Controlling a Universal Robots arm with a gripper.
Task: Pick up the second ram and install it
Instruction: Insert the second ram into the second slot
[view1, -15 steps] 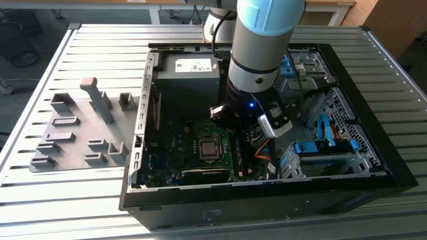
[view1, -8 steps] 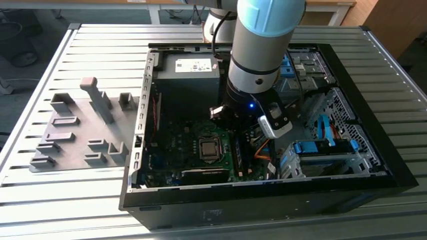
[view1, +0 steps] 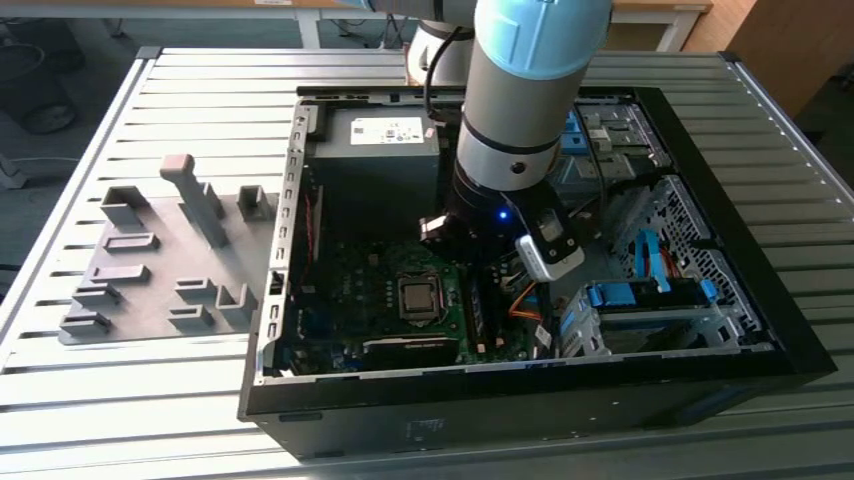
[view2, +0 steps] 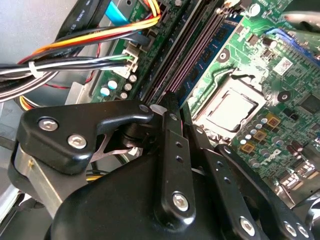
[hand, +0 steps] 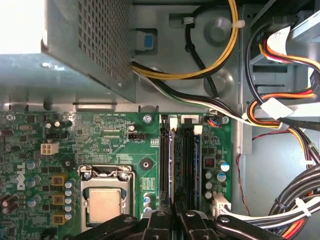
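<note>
Fingers of the gripper (view2: 167, 107) look pinched narrow right over the memory slots (hand: 181, 160) beside the processor socket (hand: 105, 200). The second ram (view2: 207, 50) seems seated in a slot already, so this is probably the pressing-down stage; it calls for straight, even pressure.

A workshop or robotics lab: a slatted metal desk (view1: 200, 400) carries an opened computer case (view1: 747, 330) and grey holder blocks (view1: 160, 260), with a robot arm (view1: 527, 90) reaching inside.
</note>
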